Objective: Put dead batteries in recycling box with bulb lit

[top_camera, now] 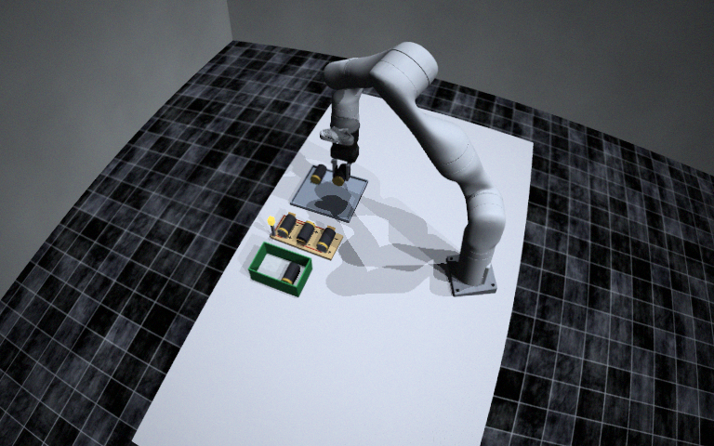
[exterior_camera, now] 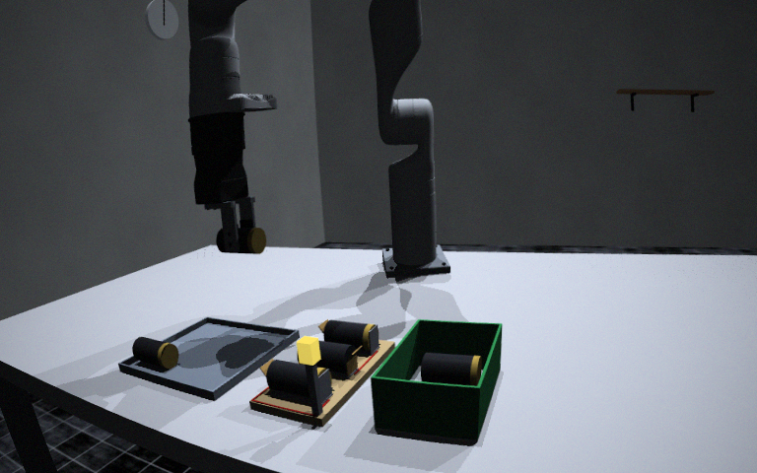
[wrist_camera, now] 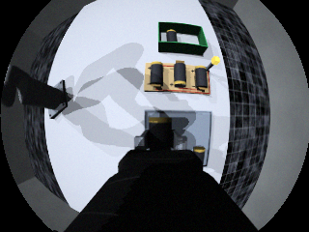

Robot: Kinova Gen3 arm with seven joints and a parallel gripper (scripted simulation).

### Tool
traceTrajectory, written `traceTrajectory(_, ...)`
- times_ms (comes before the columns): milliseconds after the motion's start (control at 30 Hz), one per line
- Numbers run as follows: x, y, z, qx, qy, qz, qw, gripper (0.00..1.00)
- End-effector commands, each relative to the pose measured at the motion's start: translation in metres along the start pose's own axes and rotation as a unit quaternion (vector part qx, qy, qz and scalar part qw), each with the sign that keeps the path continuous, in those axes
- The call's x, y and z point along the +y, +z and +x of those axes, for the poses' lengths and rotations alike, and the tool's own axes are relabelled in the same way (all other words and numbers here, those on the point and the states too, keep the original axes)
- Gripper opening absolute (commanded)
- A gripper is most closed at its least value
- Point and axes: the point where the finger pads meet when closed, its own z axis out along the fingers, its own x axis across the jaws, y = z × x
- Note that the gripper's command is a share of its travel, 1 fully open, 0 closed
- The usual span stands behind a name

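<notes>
Battery held above tray.
One battery (top_camera: 339, 175) (exterior_camera: 242, 239) (wrist_camera: 159, 132) was pinched crosswise between the fingers of the gripper (top_camera: 342, 170) (exterior_camera: 238, 229) (wrist_camera: 159, 136), clear of the tray (top_camera: 321, 197) (exterior_camera: 212, 362) (wrist_camera: 193, 123).

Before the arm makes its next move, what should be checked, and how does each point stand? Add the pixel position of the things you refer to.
1. Battery (top_camera: 338, 180) (exterior_camera: 255, 239) (wrist_camera: 159, 132) held between the gripper's (top_camera: 341, 170) (exterior_camera: 238, 229) (wrist_camera: 160, 140) fingers: ok.
2. Held battery lifted clear of the tray (top_camera: 321, 211) (exterior_camera: 213, 394) (wrist_camera: 210, 127): ok.
3. Bulb (top_camera: 271, 220) (exterior_camera: 309, 351) (wrist_camera: 215, 60) lit yellow: ok.
4. Holder (top_camera: 330, 255) (exterior_camera: 329, 404) (wrist_camera: 149, 87) carrying three batteries: ok.
5. Green box (top_camera: 273, 285) (exterior_camera: 427, 410) (wrist_camera: 182, 47) standing upright on the table: ok.
6. Held battery dead: cannot tell.
</notes>
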Motion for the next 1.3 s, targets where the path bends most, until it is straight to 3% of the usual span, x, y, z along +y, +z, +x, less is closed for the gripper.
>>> traceTrajectory(0,0.000,-0.001,0.000,0.001,0.000,0.000,1.000,0.57)
traceTrajectory(700,-0.017,-0.001,0.006,0.001,0.000,0.000,1.000,0.57)
traceTrajectory(1200,-0.091,-0.001,0.032,0.001,0.000,0.000,1.000,0.57)
traceTrajectory(1267,-0.091,-0.001,0.032,0.001,0.000,0.000,1.000,0.57)
